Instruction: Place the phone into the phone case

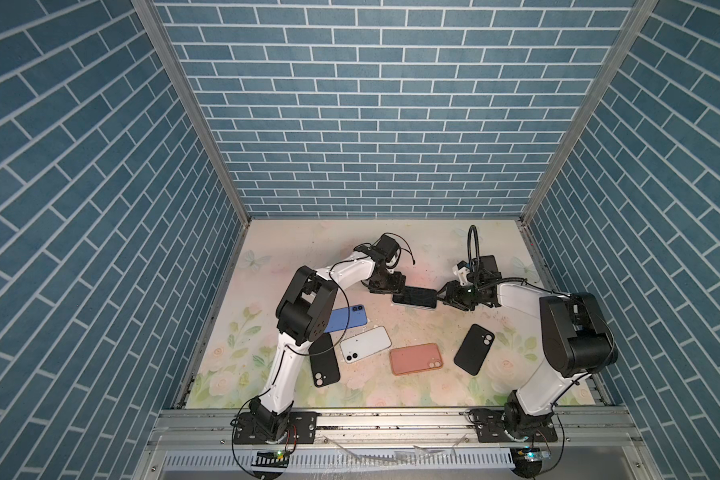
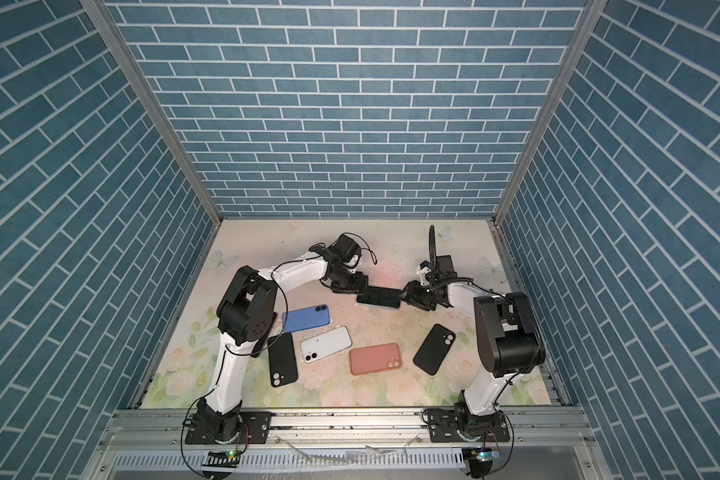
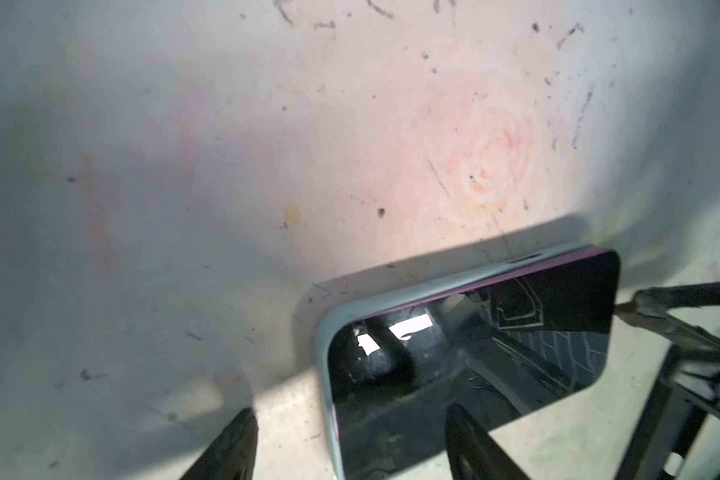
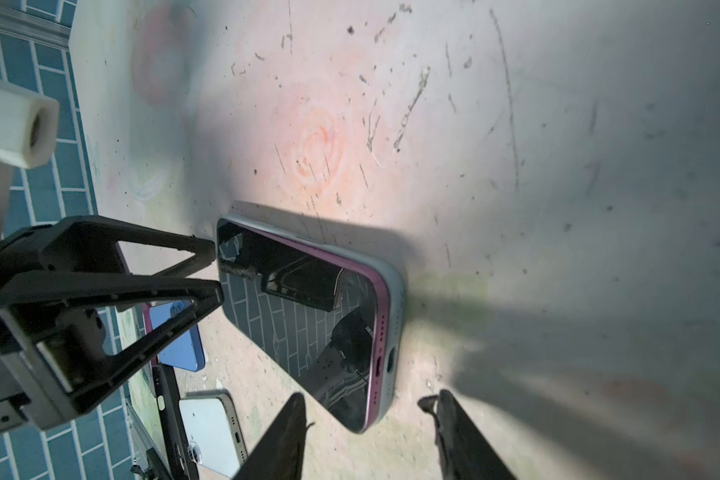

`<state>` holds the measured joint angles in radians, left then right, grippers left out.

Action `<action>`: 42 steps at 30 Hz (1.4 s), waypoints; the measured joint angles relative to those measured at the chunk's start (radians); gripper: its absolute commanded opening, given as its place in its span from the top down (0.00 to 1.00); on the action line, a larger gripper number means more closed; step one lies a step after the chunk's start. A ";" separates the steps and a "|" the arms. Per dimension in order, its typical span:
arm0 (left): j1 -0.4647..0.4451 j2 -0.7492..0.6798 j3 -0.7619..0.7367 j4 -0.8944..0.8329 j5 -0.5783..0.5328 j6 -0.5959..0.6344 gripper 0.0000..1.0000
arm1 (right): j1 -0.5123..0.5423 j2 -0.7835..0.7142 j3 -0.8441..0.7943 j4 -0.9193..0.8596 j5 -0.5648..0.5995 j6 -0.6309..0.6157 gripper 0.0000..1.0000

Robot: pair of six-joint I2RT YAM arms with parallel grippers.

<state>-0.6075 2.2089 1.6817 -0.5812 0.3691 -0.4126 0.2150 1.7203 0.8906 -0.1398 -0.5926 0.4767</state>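
The phone [image 1: 414, 297] [image 2: 378, 298] lies screen up in a pale grey-blue phone case [image 4: 395, 316] on the mat's middle, between both grippers. Its black screen [image 3: 474, 353] reflects the arms, and its purple edge [image 4: 377, 299] stands above the case rim [image 3: 323, 353] along one long side. My left gripper [image 1: 393, 292] [image 3: 352, 432] is open at the phone's left end: one finger [image 3: 462, 428] is over the screen, the other [image 3: 242, 432] over bare mat. My right gripper [image 1: 440, 296] [image 4: 366, 415] is open, its fingers either side of the port-end corner without touching it.
In front of the phone lie a blue phone [image 1: 344, 318], a white phone [image 1: 365, 344], a pink case [image 1: 416, 358] and two black cases [image 1: 324, 365] [image 1: 474, 349]. Blue brick walls enclose the mat on three sides. The left elbow overhangs the blue phone.
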 measured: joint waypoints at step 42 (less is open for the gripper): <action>0.055 -0.126 -0.373 0.562 0.235 -0.270 0.33 | -0.023 0.145 0.000 0.286 -0.151 0.103 0.53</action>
<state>-0.5522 2.0830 1.3090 -0.0189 0.6037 -0.6823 0.1925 1.8656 0.8906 0.1463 -0.7441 0.5793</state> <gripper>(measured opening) 0.668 0.472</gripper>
